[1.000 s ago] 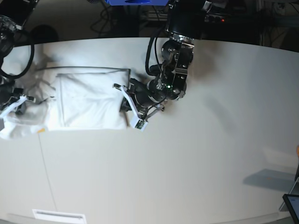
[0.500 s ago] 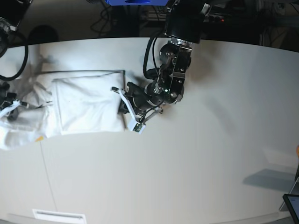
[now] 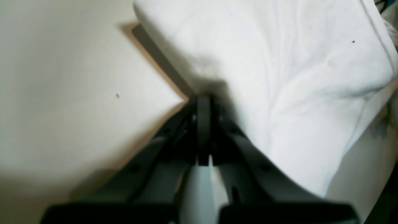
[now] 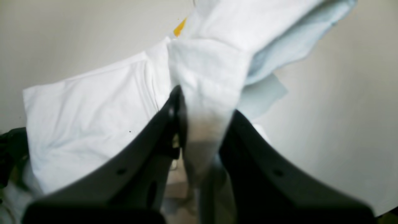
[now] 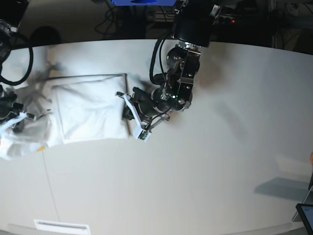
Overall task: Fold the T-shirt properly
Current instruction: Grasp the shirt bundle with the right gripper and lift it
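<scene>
Right wrist and base views show an orange print speck [image 4: 179, 28] on the soft, creased white T-shirt [image 5: 88, 111]. Right gripper [image 4: 199, 124] pinches a bunched fold; left gripper [image 3: 203, 102], jaws pressed together, sits at its edge on the matte desk [image 5: 205, 181].

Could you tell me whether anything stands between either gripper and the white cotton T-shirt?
Nothing visible does. The right gripper is shut on a bunch of the white cotton T-shirt, and the shut left gripper sits at its folded edge.

Robotics lab — broad pale curved table [image 5: 220, 161], tangled black cables [image 5: 110, 22] and dark equipment racks [image 5: 254, 19] behind.
</scene>
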You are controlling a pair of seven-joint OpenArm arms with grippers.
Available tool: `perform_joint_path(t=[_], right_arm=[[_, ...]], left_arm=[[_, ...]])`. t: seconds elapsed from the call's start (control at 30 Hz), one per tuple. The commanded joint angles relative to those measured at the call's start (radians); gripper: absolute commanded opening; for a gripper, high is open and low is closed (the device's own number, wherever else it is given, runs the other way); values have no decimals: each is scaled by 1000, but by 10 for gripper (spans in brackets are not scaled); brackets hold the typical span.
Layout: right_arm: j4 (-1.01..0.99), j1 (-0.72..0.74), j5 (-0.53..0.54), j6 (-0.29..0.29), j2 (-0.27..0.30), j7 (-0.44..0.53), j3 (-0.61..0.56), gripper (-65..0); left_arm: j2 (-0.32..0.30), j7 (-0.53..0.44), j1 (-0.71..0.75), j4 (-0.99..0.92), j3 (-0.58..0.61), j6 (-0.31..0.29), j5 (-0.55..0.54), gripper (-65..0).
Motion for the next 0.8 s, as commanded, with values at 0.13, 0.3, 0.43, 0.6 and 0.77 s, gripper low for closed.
perform_joint_path(t=[0.13,0.3,0.43,0.6,0.77], right_arm=[[17,10,4,-79,26,62,-44,-650],[19,15,2,-94,27,64,-58,-650],[19,18,-96,-93,27,64,-58,-650],[19,18,-138,-89,43,76,-59,-650],[26,18,-141,-89,52,76,-59,-650]], left_arm=[[11,8,-65,-77,4,1,8,-650],[11,6,-97,-121,4,1,7,-650],[11,9,-102,-127,5,1,7,-650],[11,6,-102,-127,57,1,7,-650],[11,5,-114,-130,128,1,7,-650]])
